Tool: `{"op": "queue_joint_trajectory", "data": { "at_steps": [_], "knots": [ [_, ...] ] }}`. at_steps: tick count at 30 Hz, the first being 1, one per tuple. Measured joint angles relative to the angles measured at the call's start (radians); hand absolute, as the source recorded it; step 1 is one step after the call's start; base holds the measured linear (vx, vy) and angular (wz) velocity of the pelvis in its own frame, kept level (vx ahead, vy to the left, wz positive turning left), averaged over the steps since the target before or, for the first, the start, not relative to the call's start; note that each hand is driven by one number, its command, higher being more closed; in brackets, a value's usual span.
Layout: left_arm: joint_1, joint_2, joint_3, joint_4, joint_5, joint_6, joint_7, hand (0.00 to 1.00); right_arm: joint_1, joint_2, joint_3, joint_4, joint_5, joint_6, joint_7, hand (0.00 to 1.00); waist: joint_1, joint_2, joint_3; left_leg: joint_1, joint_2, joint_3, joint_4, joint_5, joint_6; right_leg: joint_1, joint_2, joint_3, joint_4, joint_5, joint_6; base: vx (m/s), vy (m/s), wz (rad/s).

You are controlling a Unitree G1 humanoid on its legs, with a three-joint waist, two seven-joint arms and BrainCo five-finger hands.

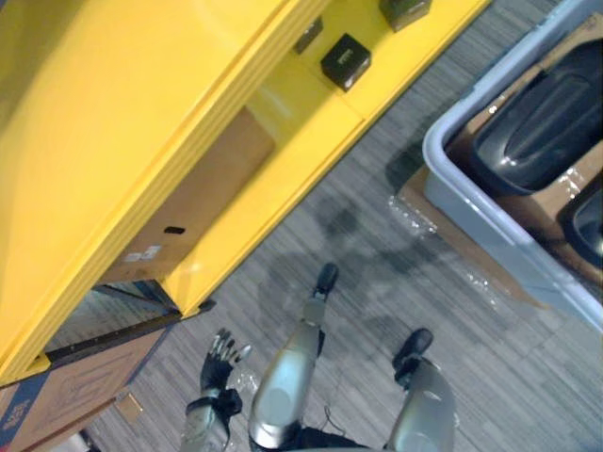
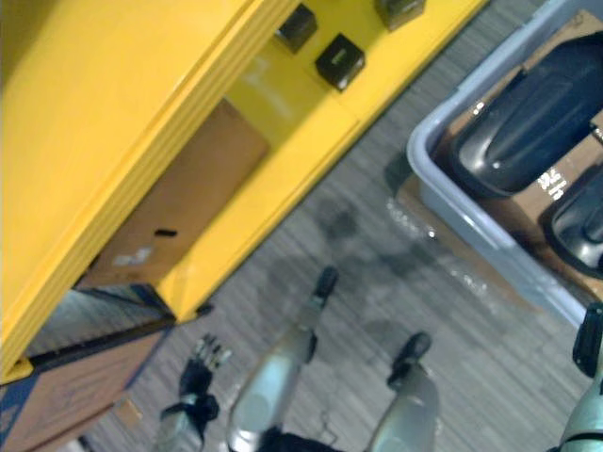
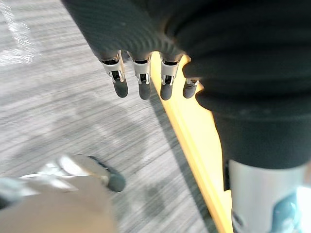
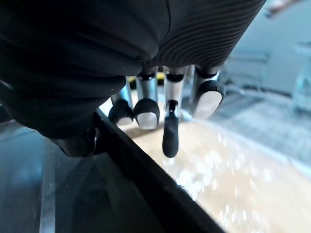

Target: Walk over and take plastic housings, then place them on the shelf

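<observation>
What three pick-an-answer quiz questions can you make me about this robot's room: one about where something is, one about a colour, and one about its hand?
1. Where are the big black plastic housings?
A on a table
B in the grey bin
C on a chair

2. What colour is the shelf?
A red
B yellow
C green

3. How is the left robot hand?
A open and empty
B curled round a housing
C pinching a cloth

Answers:
1 B: the housings lie inside the bin's walls.
2 B: the shelf is bright yellow all over.
3 A: its fingers are straight with nothing between them.
</observation>
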Motion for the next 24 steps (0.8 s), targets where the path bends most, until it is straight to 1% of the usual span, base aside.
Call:
{"op": "queue_joint_trajectory", "data": {
  "at_steps": [3, 5, 7, 8, 9, 10, 11, 13, 15, 16, 18, 19, 20, 21, 22, 23, 24],
  "knots": [
    [0.000, 0.003, 0.013, -0.048, -0.006, -0.015, -0.005, 0.00, 0.004, -0.003, -0.018, 0.000, -0.079, -0.005, 0.006, 1.00, 0.000, -0.001, 0.000, 0.000, 0.000, -0.001, 0.000, 0.001, 0.000, 0.001, -0.003, -0.005, 0.007, 0.000, 0.000, -0.03, -0.052, 0.05],
    [0.000, 0.004, 0.028, -0.102, -0.037, -0.018, -0.008, 0.00, 0.022, -0.004, -0.031, 0.000, -0.094, -0.027, 0.014, 1.00, -0.001, -0.001, 0.001, 0.000, -0.001, -0.001, 0.001, 0.004, 0.001, 0.001, -0.006, -0.007, 0.014, -0.003, -0.001, -0.05, -0.057, 0.04],
    [0.000, 0.010, 0.030, -0.147, -0.038, -0.018, -0.009, 0.00, 0.035, -0.004, -0.048, 0.002, -0.094, -0.066, 0.020, 1.00, -0.005, -0.002, 0.001, 0.002, -0.001, -0.001, 0.000, 0.006, 0.000, 0.002, -0.007, -0.008, 0.018, -0.003, -0.001, -0.05, -0.055, 0.02],
    [0.000, 0.011, 0.030, -0.160, -0.037, -0.018, -0.009, 0.00, 0.039, -0.004, -0.048, 0.001, -0.095, -0.077, 0.019, 1.00, -0.006, -0.002, 0.001, 0.003, -0.001, -0.001, 0.000, 0.007, 0.000, 0.003, -0.007, -0.008, 0.019, -0.004, -0.002, -0.07, -0.065, 0.01],
    [0.000, 0.014, 0.032, -0.191, -0.037, -0.018, -0.007, 0.00, 0.044, -0.004, -0.051, 0.002, -0.094, -0.106, 0.016, 1.00, -0.010, -0.005, 0.003, 0.006, -0.001, -0.001, 0.000, 0.008, 0.000, 0.005, -0.007, -0.008, 0.021, -0.004, -0.002, -0.05, -0.042, 0.01],
    [0.000, 0.015, 0.034, -0.203, -0.037, -0.018, -0.007, 0.00, 0.046, -0.004, -0.054, 0.001, -0.094, -0.119, 0.012, 1.00, -0.012, -0.006, 0.004, 0.008, -0.001, -0.001, 0.000, 0.009, 0.000, 0.007, -0.007, -0.008, 0.022, -0.004, -0.002, -0.07, -0.064, 0.01],
    [0.000, 0.021, 0.035, -0.226, -0.037, -0.016, -0.007, 0.00, 0.056, -0.004, -0.056, 0.001, -0.093, -0.142, 0.000, 1.00, -0.016, -0.008, 0.005, 0.016, 0.000, -0.001, -0.002, 0.011, 0.000, 0.014, -0.006, -0.008, 0.021, -0.004, -0.002, -0.05, -0.043, 0.01],
    [0.000, 0.032, 0.038, -0.255, -0.037, -0.016, -0.006, 0.00, 0.071, -0.004, -0.055, -0.001, -0.093, -0.164, -0.008, 1.00, -0.017, -0.013, 0.005, 0.023, 0.001, 0.001, -0.004, 0.011, 0.000, 0.020, -0.006, -0.007, 0.020, -0.004, -0.002, -0.06, -0.055, -0.02],
    [-0.001, 0.042, 0.070, -0.321, -0.035, -0.015, 0.002, 0.00, 0.100, 0.001, -0.055, -0.015, -0.092, -0.202, -0.027, 1.00, -0.021, -0.027, 0.009, 0.033, 0.008, 0.007, -0.017, 0.018, -0.002, 0.023, 0.004, -0.003, 0.017, -0.001, -0.003, -0.06, -0.077, -0.08],
    [-0.001, 0.043, 0.079, -0.339, -0.034, -0.015, 0.005, 0.00, 0.107, 0.003, -0.055, -0.021, -0.091, -0.209, -0.031, 1.00, -0.022, -0.030, 0.011, 0.037, 0.012, 0.009, -0.023, 0.021, 0.000, 0.025, 0.007, -0.002, 0.013, 0.001, -0.003, -0.04, -0.081, -0.12],
    [-0.001, 0.045, 0.108, -0.419, -0.016, -0.014, 0.029, 0.00, 0.143, 0.015, -0.055, -0.043, -0.083, -0.234, -0.050, 1.00, -0.024, -0.050, 0.009, 0.054, 0.024, 0.024, -0.038, 0.028, 0.000, 0.035, 0.013, 0.003, 0.001, 0.006, -0.005, -0.04, -0.083, -0.14],
    [0.000, 0.045, 0.114, -0.443, -0.012, -0.014, 0.036, 0.00, 0.154, 0.019, -0.055, -0.057, -0.082, -0.238, -0.051, 1.00, -0.025, -0.056, 0.008, 0.057, 0.026, 0.028, -0.038, 0.027, 0.000, 0.037, 0.015, 0.007, -0.001, 0.008, -0.006, -0.02, -0.079, -0.16],
    [-0.001, 0.050, 0.125, -0.495, 0.025, -0.013, 0.048, 0.00, 0.173, 0.028, -0.055, -0.088, -0.080, -0.248, -0.056, 1.00, -0.028, -0.068, 0.008, 0.069, 0.031, 0.035, -0.045, 0.027, 0.001, 0.042, 0.020, 0.014, -0.009, 0.011, -0.007, 0.00, -0.065, -0.14],
    [-0.006, 0.060, 0.128, -0.536, 0.047, -0.008, 0.052, 0.00, 0.183, 0.036, -0.055, -0.106, -0.080, -0.257, -0.067, 1.00, -0.035, -0.076, 0.006, 0.075, 0.034, 0.036, -0.048, 0.027, 0.001, 0.051, 0.025, 0.014, -0.017, 0.014, -0.007, -0.01, -0.098, -0.16],
    [-0.017, 0.085, 0.136, -0.586, 0.070, 0.000, 0.055, 0.00, 0.194, 0.055, -0.055, -0.128, -0.079, -0.273, -0.078, 1.00, -0.045, -0.092, -0.002, 0.076, 0.039, 0.041, -0.048, 0.027, 0.001, 0.053, 0.030, 0.015, -0.025, 0.019, -0.009, -0.01, -0.082, -0.09],
    [-0.026, 0.097, 0.140, -0.601, 0.090, 0.001, 0.058, 0.00, 0.200, 0.063, -0.054, -0.139, -0.077, -0.283, -0.087, 1.00, -0.050, -0.100, -0.006, 0.077, 0.040, 0.043, -0.049, 0.027, 0.001, 0.053, 0.031, 0.016, -0.027, 0.020, -0.009, -0.01, -0.093, -0.11],
    [-0.057, 0.126, 0.141, -0.625, 0.106, 0.008, 0.060, 0.00, 0.208, 0.074, -0.054, -0.151, -0.075, -0.301, -0.098, 1.00, -0.057, -0.111, -0.011, 0.080, 0.041, 0.049, -0.049, 0.026, 0.001, 0.055, 0.032, 0.020, -0.030, 0.022, -0.009, -0.01, -0.057, -0.13]
  ]
}}
